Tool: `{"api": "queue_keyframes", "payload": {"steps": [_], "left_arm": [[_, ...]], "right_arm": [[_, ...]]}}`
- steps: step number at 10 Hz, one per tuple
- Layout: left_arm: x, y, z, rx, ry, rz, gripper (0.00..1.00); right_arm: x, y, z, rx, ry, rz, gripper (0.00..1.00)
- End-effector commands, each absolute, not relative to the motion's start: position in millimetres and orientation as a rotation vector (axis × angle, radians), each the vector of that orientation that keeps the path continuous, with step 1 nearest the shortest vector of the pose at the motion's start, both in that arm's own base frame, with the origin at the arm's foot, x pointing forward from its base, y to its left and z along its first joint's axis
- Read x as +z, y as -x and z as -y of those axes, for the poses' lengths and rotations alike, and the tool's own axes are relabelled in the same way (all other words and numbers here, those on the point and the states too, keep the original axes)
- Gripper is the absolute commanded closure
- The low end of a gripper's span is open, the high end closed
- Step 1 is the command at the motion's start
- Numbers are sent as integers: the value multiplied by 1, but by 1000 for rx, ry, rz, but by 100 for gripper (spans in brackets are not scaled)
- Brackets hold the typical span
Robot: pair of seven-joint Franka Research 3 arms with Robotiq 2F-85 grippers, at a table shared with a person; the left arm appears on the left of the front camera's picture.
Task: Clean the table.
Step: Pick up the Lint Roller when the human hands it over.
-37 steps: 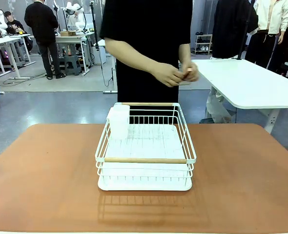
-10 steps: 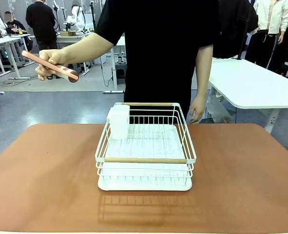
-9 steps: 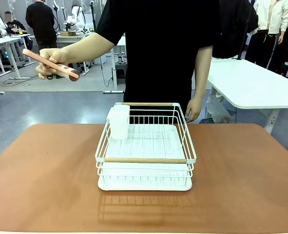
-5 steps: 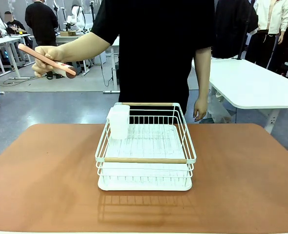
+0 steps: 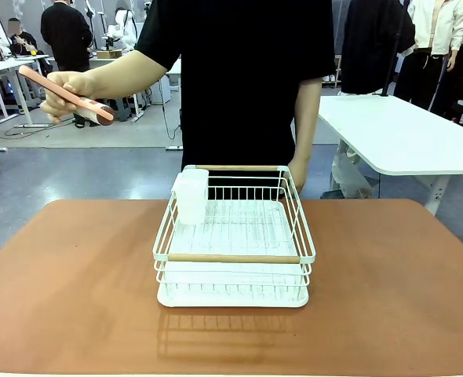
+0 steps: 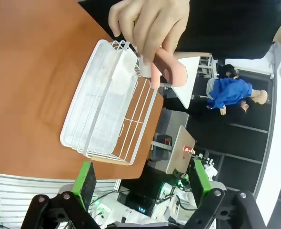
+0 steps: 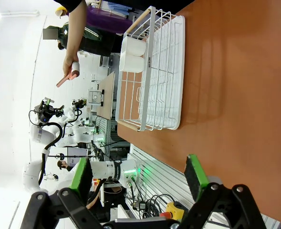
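left gripper point(image 6: 143, 177): black, green pads point(image 6: 87, 179) | right gripper point(image 7: 137, 172): likewise | person point(image 5: 247, 71): black short-sleeved shirt

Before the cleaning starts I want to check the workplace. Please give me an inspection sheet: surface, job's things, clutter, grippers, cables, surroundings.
surface: the table, reddish-brown top, no spills or crumbs seen.
job's things: pink-handled tool, possibly for the cleaning, held in the person's hand, raised toward the robot's left, clear of the top.
clutter: white wire rack at the table's middle; white cup upright in its far left corner.
grippers: left gripper open, nothing between the fingers; right gripper open, nothing held.
cables: dark cables by the robot's stand, below the table; none seen on the top.
surroundings: white table behind at the right; people farther off.
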State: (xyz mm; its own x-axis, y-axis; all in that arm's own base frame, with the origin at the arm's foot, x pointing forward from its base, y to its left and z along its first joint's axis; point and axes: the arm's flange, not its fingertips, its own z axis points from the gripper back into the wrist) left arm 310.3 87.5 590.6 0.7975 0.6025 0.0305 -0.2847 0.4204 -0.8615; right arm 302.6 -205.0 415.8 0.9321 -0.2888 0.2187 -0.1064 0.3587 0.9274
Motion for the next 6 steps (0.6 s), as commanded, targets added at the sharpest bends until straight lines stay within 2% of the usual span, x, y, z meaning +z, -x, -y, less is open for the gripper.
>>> {"api": "queue_keyframes", "payload": {"steps": [1, 5, 6], "left_arm": [[582, -307, -99, 553, 1000, 337, 0], [583, -309, -97, 571, 1005, 342, 0], [597, -321, -87, 601, 941, 307, 0]], "right_arm": [[419, -302, 206, -117, -1216, 385, 0], [419, -302, 206, -117, -1216, 385, 0], [419, -302, 206, -117, -1216, 385, 0]]}}
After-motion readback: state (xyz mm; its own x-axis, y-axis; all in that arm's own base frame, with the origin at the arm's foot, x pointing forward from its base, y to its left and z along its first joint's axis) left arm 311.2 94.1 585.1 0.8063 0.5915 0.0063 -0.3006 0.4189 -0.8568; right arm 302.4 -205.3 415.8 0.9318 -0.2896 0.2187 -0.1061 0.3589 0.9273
